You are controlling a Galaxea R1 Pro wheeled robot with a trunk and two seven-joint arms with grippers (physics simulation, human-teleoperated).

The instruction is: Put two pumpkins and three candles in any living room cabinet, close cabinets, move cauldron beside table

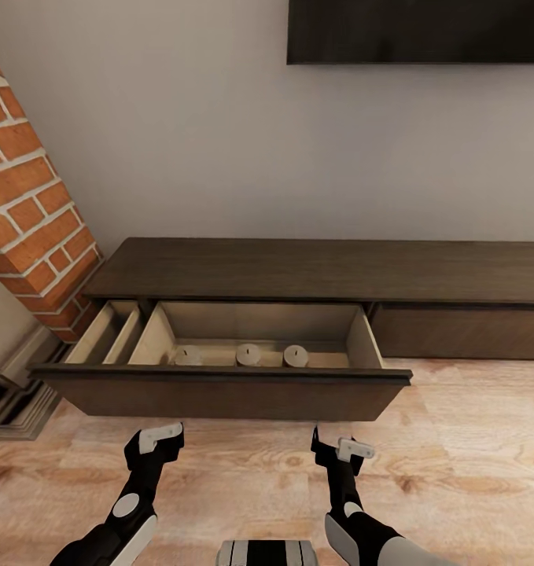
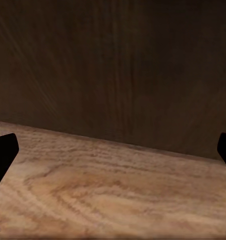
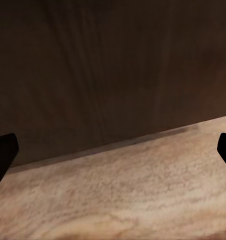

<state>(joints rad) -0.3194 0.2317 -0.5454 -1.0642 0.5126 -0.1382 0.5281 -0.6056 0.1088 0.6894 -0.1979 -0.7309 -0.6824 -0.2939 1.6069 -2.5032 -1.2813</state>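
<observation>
The long dark brown cabinet [image 1: 314, 271] stands against the wall with its left drawer pulled out. Three candles [image 1: 248, 354] sit in a row on the pale drawer floor, close behind the dark drawer front [image 1: 219, 393]. My left gripper [image 1: 158, 440] and right gripper [image 1: 333, 450] hover low over the floor, just in front of that drawer front. Both are open and hold nothing. In the left wrist view, the dark drawer front [image 2: 113, 65] lies straight ahead, with black fingertips [image 2: 3, 152] at the frame edges. The right wrist view has the same dark front [image 3: 103, 70] ahead. The pumpkins and cauldron are out of view.
A red brick column [image 1: 23, 196] rises at the left with a grey stepped plinth [image 1: 15, 401] at its foot. A dark TV [image 1: 416, 31] hangs on the wall above. The cabinet's right drawer front [image 1: 463, 330] is shut. Light wooden floor [image 1: 455, 472] stretches to the right.
</observation>
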